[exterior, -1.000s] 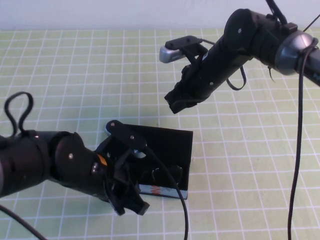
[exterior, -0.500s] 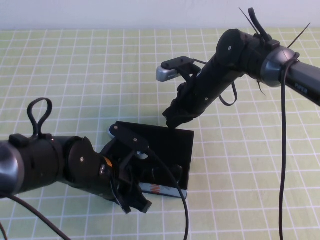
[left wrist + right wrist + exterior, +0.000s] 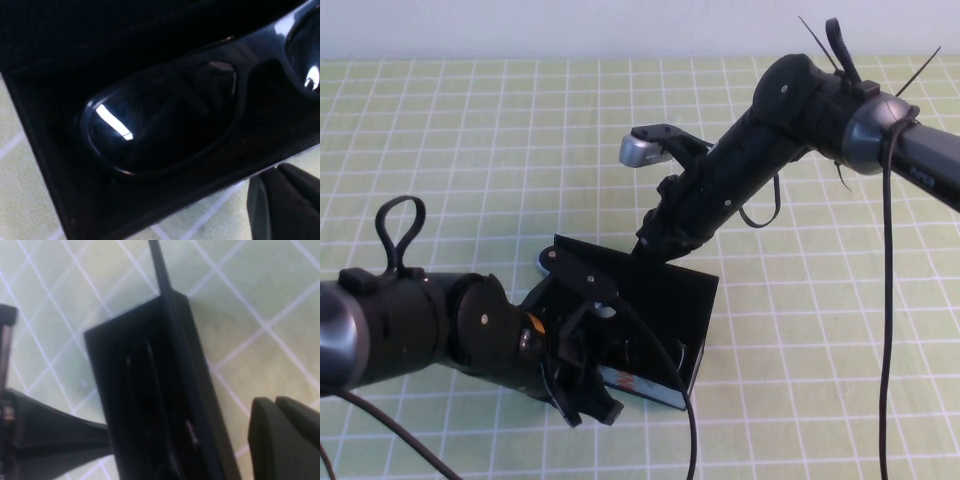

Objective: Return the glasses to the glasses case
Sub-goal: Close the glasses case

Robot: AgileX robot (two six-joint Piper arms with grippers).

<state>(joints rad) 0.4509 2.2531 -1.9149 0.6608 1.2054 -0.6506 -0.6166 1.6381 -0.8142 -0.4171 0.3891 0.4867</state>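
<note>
The glasses case point(image 3: 672, 296) lies open near the table's front, its flat lid tilted up at the back and its printed long side point(image 3: 642, 383) facing me. The black glasses point(image 3: 160, 120) lie inside it, one glossy lens filling the left wrist view; they also show dimly in the high view point(image 3: 642, 350). My left gripper point(image 3: 592, 408) is shut and empty just outside the case's front wall, and it also shows in its own view point(image 3: 282, 200). My right gripper point(image 3: 648, 248) is shut, with its tip at the lid's far edge; its fingers point(image 3: 272, 440) show beside the case point(image 3: 150, 400).
The case sits on a green mat with a white grid point(image 3: 480, 150). My left arm point(image 3: 410, 330) lies low along the front left, and its cable point(image 3: 685, 420) loops over the case's front. My right arm point(image 3: 800, 100) reaches in from the back right.
My right gripper has come down and to the left until it meets the lid's far edge, and the case has turned a little. My left gripper has shifted slightly along the case's front.
</note>
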